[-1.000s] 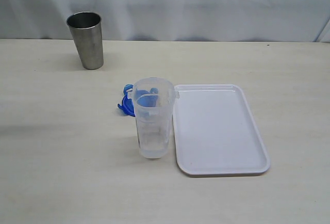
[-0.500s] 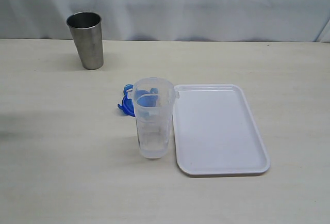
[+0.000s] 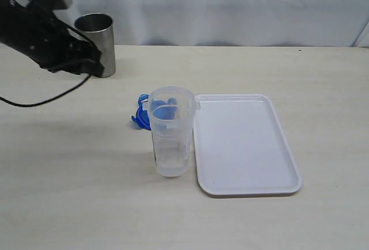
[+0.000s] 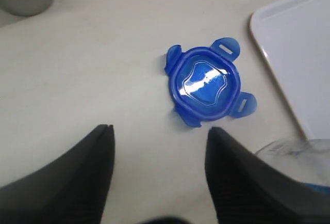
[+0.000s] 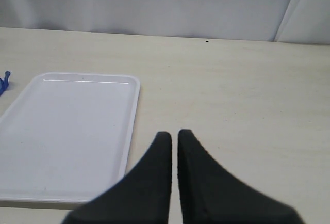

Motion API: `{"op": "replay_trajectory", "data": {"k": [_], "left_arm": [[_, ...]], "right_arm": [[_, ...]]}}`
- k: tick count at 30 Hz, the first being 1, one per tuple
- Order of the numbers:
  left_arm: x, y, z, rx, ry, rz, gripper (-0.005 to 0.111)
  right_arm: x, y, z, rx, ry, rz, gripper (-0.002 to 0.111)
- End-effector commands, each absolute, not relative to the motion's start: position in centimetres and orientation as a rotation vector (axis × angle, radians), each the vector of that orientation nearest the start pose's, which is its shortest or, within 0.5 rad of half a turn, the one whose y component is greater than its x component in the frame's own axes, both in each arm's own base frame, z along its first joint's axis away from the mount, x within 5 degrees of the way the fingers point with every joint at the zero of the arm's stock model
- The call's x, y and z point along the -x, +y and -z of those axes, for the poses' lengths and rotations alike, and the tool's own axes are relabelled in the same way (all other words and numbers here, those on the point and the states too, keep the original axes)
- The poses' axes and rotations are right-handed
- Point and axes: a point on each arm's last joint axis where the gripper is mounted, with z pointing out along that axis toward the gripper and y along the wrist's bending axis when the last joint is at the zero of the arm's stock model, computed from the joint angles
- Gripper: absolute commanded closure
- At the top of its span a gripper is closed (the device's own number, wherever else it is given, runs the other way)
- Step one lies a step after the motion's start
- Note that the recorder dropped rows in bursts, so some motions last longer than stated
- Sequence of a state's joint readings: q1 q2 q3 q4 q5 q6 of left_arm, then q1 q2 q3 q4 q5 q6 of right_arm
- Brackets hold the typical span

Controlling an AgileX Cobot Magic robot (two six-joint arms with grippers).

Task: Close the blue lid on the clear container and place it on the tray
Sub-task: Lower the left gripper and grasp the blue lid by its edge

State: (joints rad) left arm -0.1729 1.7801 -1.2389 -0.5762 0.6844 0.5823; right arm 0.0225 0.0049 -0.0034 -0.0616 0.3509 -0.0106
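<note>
Left wrist view alone shows blue lid (image 4: 206, 85) whole.

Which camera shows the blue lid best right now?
The left wrist view: the blue lid lies fully visible from above, flaps spread. The exterior view hides most of it behind the clear container; the right wrist view catches only a blue sliver.

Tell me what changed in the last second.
The left arm has come in from the left, by the cup; its gripper is open and empty. The lid, container, tray and cup have not moved.
</note>
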Motion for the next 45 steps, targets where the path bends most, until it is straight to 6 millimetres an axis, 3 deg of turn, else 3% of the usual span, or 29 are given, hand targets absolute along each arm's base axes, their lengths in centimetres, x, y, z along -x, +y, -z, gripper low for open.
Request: {"op": "replay_trajectory", "data": {"k": [1, 4, 10, 16, 26, 33, 41, 45], "left_arm": [[-37.3, -12.3, -19.2, -0.52, 2.568, 0.471, 0.056], [-37.6, -13.1, -16.8, -0.467, 2.622, 0.518, 0.056], [-37.8, -14.3, -13.3, -0.187, 2.737, 0.724, 0.056], [-37.9, -14.8, -11.2, -0.015, 2.793, 0.767, 0.056], [-37.6, -16.1, -9.9, 0.013, 2.808, 0.757, 0.056], [-37.4, -15.8, -9.7, 0.006, 2.842, 0.697, 0.085], [-37.4, -15.5, -9.5, -0.023, 2.852, 0.655, 0.105], [-37.5, -15.5, -9.5, -0.02, 2.845, 0.649, 0.107]], "right_arm": [[-5.3, -0.1, -18.2, 0.057, 1.829, 0.053, 0.104], [-5.3, -0.1, -18.2, 0.057, 1.829, 0.053, 0.104], [-5.3, -0.1, -18.2, 0.057, 1.829, 0.053, 0.104], [-5.3, -0.1, -18.2, 0.057, 1.829, 0.053, 0.104], [-5.3, -0.1, -18.2, 0.057, 1.829, 0.053, 0.104], [-5.3, -0.1, -18.2, 0.057, 1.829, 0.053, 0.104], [-5.3, -0.1, -18.2, 0.057, 1.829, 0.053, 0.104], [-5.3, -0.1, -18.2, 0.057, 1.829, 0.053, 0.104]]}}
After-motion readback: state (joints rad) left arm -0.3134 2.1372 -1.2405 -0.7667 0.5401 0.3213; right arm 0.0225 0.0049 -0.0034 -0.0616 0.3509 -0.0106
